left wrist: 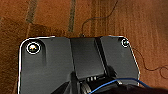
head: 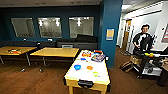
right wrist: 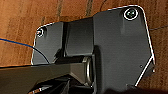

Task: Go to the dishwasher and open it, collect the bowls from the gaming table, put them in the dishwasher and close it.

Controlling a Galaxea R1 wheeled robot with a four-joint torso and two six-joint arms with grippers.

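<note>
The gaming table, glossy white on top with yellow sides and a black goal slot at its near end, stands ahead in the head view, a little right of centre. Three bowls sit on its near half: a blue bowl, an orange bowl and a light green bowl. Farther back on the same top lie a red-orange container and a flat box. Both wrist views look down on brown wood floor past the robot's dark plate. The dishwasher is out of view.
Two yellow-wood tables stand at the left, with dark sofas along the blue wall behind. A blue pillar rises right of the gaming table. A person stands at a cart on the right. A bag lies on the floor.
</note>
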